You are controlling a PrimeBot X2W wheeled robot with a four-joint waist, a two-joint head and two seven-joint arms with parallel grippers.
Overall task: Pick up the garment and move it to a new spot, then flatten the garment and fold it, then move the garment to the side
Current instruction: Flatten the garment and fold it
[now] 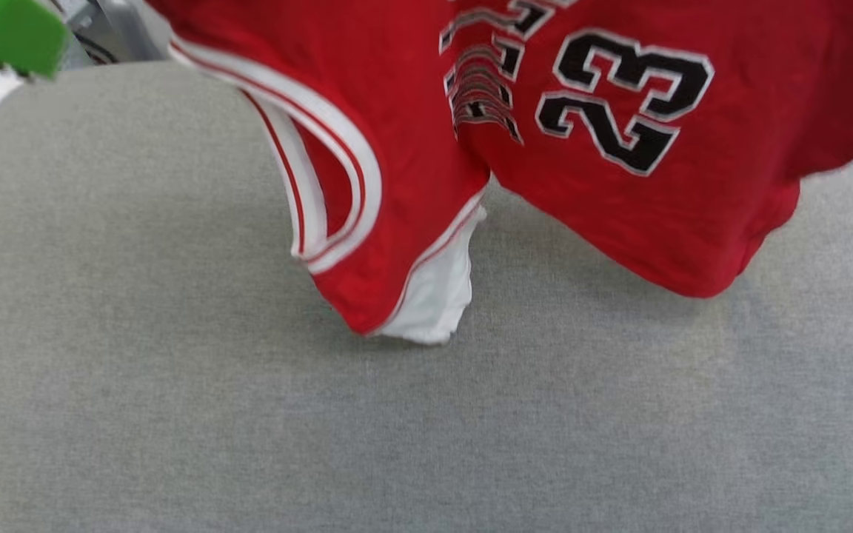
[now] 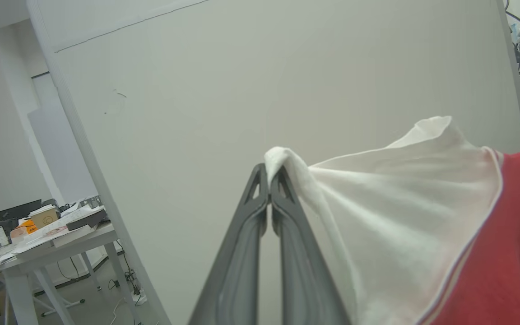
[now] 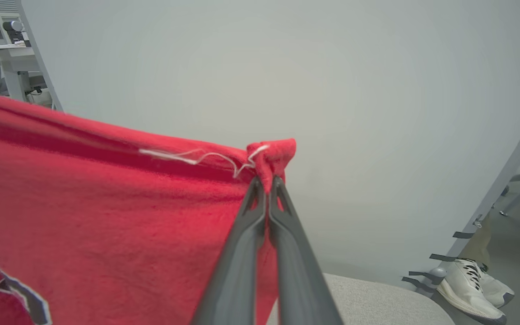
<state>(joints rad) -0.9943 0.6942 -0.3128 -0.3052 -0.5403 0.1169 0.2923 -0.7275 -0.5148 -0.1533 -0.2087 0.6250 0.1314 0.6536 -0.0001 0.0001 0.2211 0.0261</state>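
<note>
head view: garment [image 1: 412, 148] hangs w/ both tools clamped.

**Right wrist view: garment corner held at the tips**

The right gripper [image 3: 266, 184] rises from the bottom edge, its two dark jaws pressed together on a bunched red corner of the garment [image 3: 106, 216]. From there the cloth stretches taut toward the left and covers the lower left of the frame. A loose white thread [image 3: 197, 158] trails along its upper hem. Part of the black, white-outlined lettering [image 3: 11, 284] shows at the lower left. The grey surface [image 3: 377, 298] lies below the held corner, with a pale panel [image 3: 332, 67] behind. At the lower right, a person's white shoe [image 3: 467, 282] rests on the floor beside a slanting grey post [image 3: 503, 180].
</note>
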